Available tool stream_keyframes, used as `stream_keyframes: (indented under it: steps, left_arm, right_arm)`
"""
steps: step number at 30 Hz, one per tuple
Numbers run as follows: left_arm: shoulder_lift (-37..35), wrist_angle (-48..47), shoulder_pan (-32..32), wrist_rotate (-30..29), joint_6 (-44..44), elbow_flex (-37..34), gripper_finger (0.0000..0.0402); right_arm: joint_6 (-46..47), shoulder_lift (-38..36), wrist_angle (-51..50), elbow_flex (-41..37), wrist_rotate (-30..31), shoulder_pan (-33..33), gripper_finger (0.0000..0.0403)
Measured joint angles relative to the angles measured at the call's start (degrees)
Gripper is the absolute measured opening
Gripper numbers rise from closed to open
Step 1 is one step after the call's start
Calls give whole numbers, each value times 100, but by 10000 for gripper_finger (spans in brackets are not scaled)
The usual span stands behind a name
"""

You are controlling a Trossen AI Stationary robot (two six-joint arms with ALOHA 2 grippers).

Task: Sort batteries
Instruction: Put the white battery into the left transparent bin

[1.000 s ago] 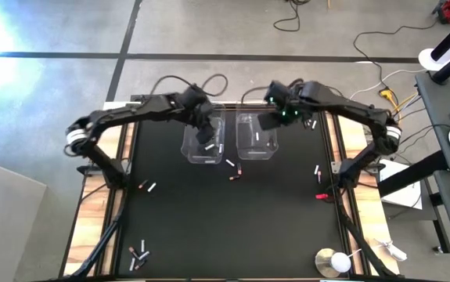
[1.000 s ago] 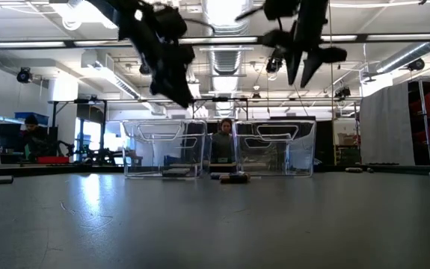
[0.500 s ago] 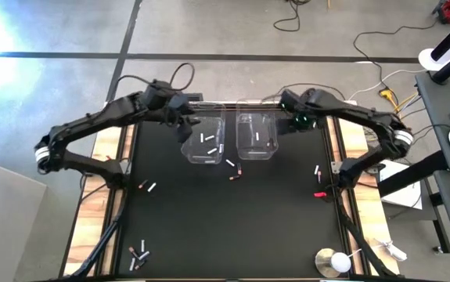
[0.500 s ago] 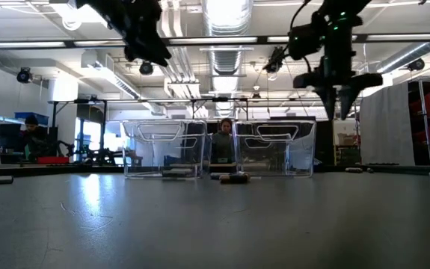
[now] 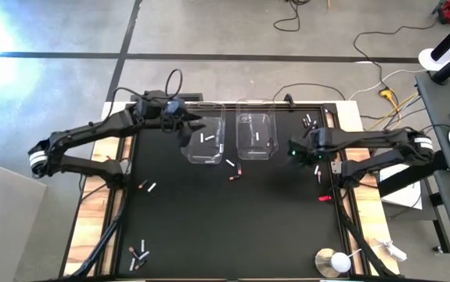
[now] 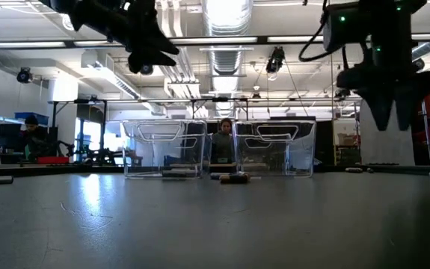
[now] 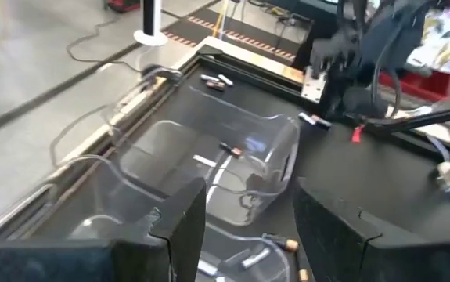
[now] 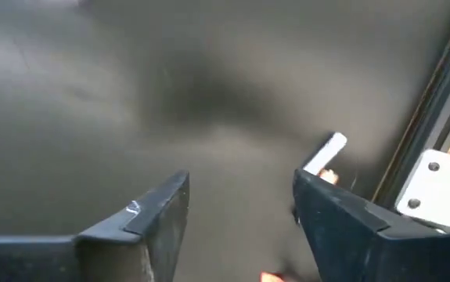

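High view: left pincer (image 5: 179,115) hangs by the left clear bin (image 5: 203,141) near the counter's (image 5: 209,227) far edge; right pincer (image 5: 297,152) hangs near the right edge. Batteries (image 5: 232,167) lie loose on the counter and in both bins. Low view: both pincers are raised above the counter. Left wrist view: fingers (image 7: 179,227) parted, empty. Right wrist view: fingers (image 8: 158,211) parted, empty, above a silvery battery (image 8: 324,153).
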Motion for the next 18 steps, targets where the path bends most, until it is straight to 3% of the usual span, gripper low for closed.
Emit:
stream_keyframes:
  steps: [6, 18]
  left_arm:
    - [236, 58, -63, 388, -129, 0, 171]
    - [233, 8, -341, 408, -417, 0, 171]
  right_arm:
    - [-1264, 427, -11, -289, -212, 9, 256]
    - [-4282, 1320, -168, -307, -428, -621, 317]
